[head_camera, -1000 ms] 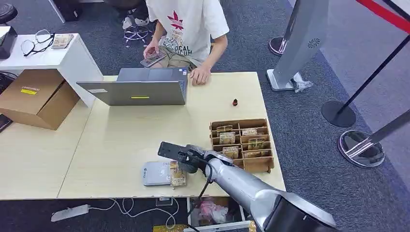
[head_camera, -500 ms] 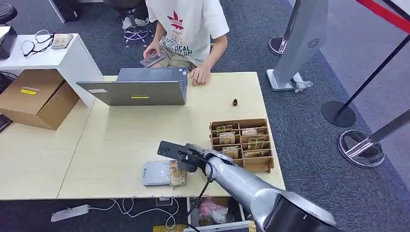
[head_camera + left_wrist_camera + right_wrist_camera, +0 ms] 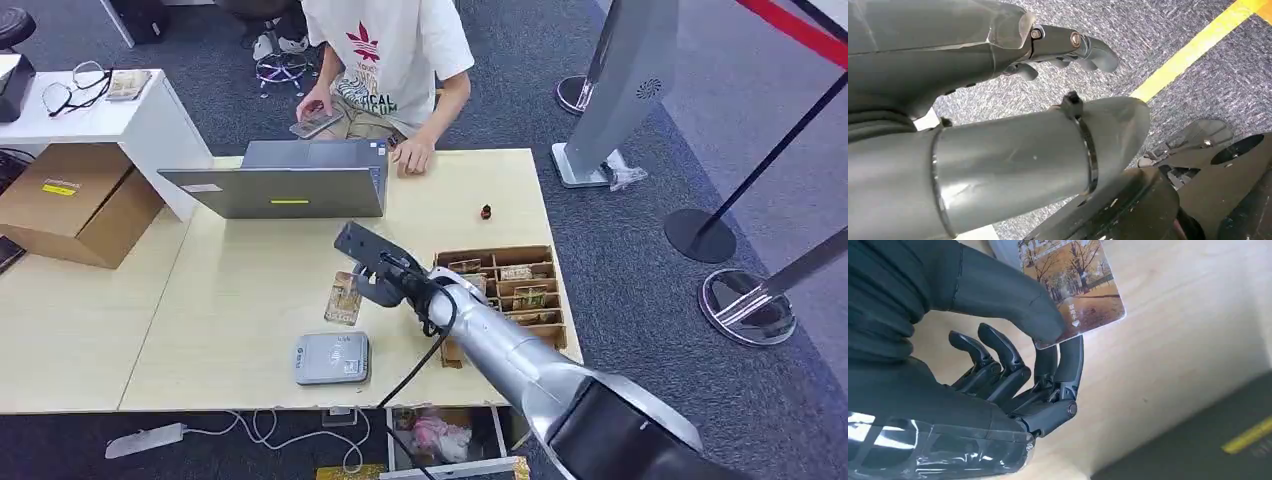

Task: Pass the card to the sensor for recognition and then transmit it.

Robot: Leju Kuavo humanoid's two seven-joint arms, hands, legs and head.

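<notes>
card [image 3: 343,298] lifted off the sensor [image 3: 331,358] and carried up toward the middle of the surface [image 3: 240,290], pinched between thumb and fingers of the right hand [image 3: 385,282]. hangs clear of the reader now, well short of the laptop [image 3: 285,180] at the far edge. half a second back, sat right over the sensor near the front edge; reading step probably done, handover to the person [image 3: 385,60] likely next. sorting tray [image 3: 545,335] untouched by the right edge. left hand [image 3: 1068,47] hanging over carpet, fingers open, holding nothing.
</notes>
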